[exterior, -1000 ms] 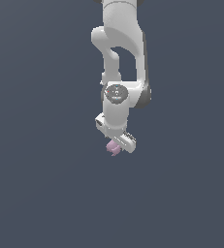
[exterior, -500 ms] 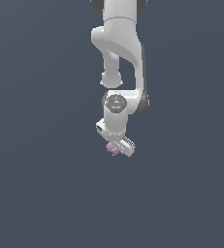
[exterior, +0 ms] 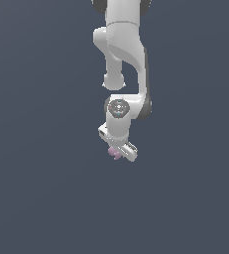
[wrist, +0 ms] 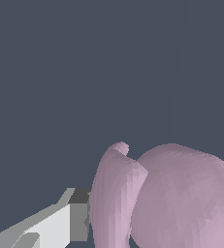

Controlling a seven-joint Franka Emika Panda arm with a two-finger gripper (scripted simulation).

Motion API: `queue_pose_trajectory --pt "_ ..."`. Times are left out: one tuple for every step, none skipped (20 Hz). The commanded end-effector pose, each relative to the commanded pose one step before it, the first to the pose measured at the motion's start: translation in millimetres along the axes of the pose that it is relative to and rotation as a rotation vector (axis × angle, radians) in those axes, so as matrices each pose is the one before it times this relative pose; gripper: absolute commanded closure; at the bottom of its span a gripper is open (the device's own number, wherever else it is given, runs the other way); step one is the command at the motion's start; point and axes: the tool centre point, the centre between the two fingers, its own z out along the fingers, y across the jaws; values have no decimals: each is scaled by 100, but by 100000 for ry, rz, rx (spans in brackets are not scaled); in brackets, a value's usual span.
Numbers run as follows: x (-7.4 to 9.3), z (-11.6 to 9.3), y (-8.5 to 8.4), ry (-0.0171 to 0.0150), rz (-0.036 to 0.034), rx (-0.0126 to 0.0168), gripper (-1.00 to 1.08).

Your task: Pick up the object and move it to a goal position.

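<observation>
The object (exterior: 114, 152) is a tiny pale pink-lilac lumpy piece with small lobes, sitting at the tip of the white gripper (exterior: 119, 151) in the exterior view. The gripper hangs from the white arm in mid-frame and is shut on the object. In the wrist view the object (wrist: 171, 198) fills the lower right, close to the camera, with one white and grey finger (wrist: 60, 223) pressed against its side. The other finger is hidden behind the object.
A plain dark grey-blue surface (exterior: 41, 188) fills the background in both views. The white arm (exterior: 123, 54) comes down from the top of the exterior view. Nothing else shows.
The arm has shifted slightly, and the gripper has moved a little down. The gripper has closed on the object.
</observation>
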Motion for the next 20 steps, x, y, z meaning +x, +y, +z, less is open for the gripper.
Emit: queue_pose_trajectory --pt "8 77 47 -42 49 -78 108" --pt "0 0 0 0 0 0 108" --pt "0 0 0 0 0 0 108" --pt "0 0 0 0 0 0 108" --pt "-23 -68 -57 24 -72 79 108" --pt "-23 -8 -1 0 0 0 108" --pt "-68 -24 -4 0 0 0 108" --pt "-114 -40 -7 0 0 0 108" --pt "-161 -57 -9 0 0 0 108" --pt "-208 -73 -12 0 0 0 108" --pt "-255 -90 -15 0 0 0 108" --pt "-304 -108 -18 0 0 0 108" --pt "-355 -126 -22 0 0 0 108" --pt "-407 -144 -25 0 0 0 108" --pt "-461 -163 -29 0 0 0 108" --pt "-517 -184 -33 0 0 0 108" --pt "-576 -205 -38 0 0 0 108" --pt "-639 -227 -43 0 0 0 108" --pt "-705 -251 -49 0 0 0 108" --pt "-775 -277 -55 0 0 0 108"
